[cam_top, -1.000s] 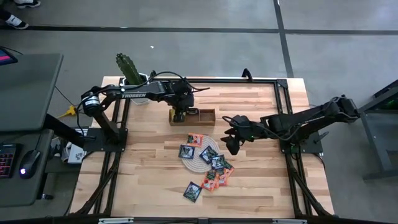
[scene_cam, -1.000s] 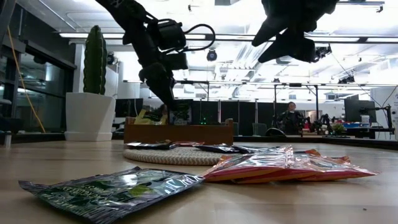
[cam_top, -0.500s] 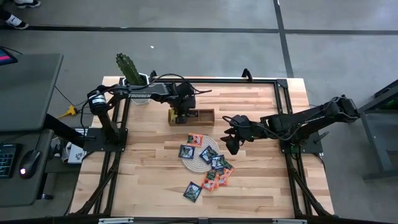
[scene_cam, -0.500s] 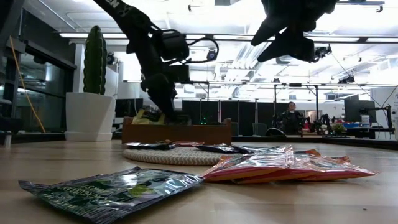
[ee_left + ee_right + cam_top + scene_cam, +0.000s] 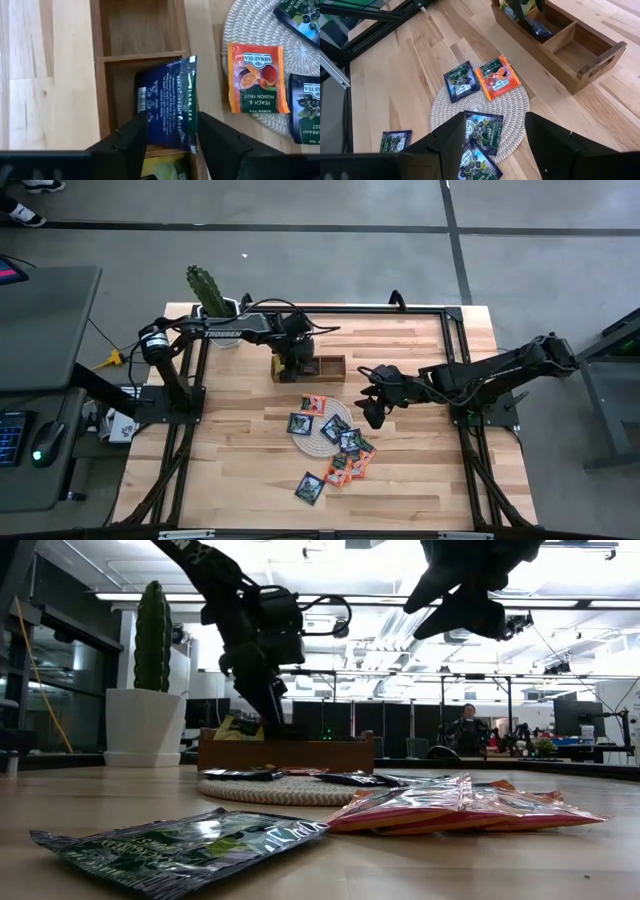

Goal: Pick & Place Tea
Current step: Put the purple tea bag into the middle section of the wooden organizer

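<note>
My left gripper (image 5: pixel 172 135) hangs open over the brown wooden tray (image 5: pixel 330 367), its fingers pointing steeply down at the middle compartment. A dark blue tea sachet (image 5: pixel 167 105) lies tilted in that compartment, between and beyond the fingertips, one edge up against the tray's long wall on the mat's side. A yellow-green sachet (image 5: pixel 162 170) sits in the compartment beside it, and the third compartment (image 5: pixel 140 25) holds nothing. Several more sachets, including an orange one (image 5: pixel 257 77), lie on the round woven mat (image 5: pixel 318 442). My right gripper (image 5: pixel 372 412) hovers open above the mat's right side. My left gripper has its fingers on either side of the dark blue sachet's near end (image 5: pixel 170 137). I cannot tell whether they touch it. The sachet rests in the middle compartment.
A cactus in a white pot (image 5: pixel 210 295) stands at the far left corner. Loose sachets lie off the mat toward the near edge, a dark one (image 5: pixel 309 487) and orange ones (image 5: pixel 345 465). Black frame rails (image 5: pixel 400 308) run along the table's sides.
My left gripper has sunk into the tray with the dark blue sachet. The sachet showed above the tray's wall in the low view a second ago and is now below it, lying in the middle compartment.
</note>
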Tool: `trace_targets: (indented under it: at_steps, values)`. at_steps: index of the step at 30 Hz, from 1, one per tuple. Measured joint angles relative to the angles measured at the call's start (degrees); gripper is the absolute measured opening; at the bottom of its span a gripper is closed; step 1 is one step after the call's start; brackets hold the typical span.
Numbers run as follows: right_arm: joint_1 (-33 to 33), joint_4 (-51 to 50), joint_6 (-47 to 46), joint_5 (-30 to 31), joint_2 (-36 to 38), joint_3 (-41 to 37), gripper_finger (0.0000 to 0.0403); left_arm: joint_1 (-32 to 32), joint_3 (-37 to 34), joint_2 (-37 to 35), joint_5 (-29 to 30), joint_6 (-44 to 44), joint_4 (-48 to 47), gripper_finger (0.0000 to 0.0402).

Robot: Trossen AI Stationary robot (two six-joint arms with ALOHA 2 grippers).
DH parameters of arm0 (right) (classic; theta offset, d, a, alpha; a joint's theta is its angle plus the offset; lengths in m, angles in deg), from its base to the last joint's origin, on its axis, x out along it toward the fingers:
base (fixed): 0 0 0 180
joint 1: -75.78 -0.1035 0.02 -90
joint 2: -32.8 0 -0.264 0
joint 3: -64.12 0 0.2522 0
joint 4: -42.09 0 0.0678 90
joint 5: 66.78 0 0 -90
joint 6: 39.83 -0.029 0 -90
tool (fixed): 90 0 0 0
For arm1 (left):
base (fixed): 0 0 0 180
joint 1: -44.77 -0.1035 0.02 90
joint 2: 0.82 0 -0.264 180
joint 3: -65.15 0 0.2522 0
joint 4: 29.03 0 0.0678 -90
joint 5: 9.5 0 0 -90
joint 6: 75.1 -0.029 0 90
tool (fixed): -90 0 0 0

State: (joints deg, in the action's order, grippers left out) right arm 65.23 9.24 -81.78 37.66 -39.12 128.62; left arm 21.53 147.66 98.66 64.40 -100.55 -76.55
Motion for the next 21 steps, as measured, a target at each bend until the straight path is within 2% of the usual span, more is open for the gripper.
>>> trace_targets:
  at_steps: [8,14,21]
  values:
    - [0.0,-0.4,0.0,-0.3,0.0,0.0,0.0200,0.9,-0.1,-7.1,1.9,-0.2,-3.1,0.0177]
    - [0.0,-0.4,0.4,0.0,0.0,0.0,0.0200,6.2,-0.1,-11.2,4.4,1.4,-5.0,0.0177]
    - [0.0,0.0,-1.1,1.1,-1.1,0.0,0.0200,14.7,-1.0,-11.3,8.5,3.4,-9.1,0.0177]
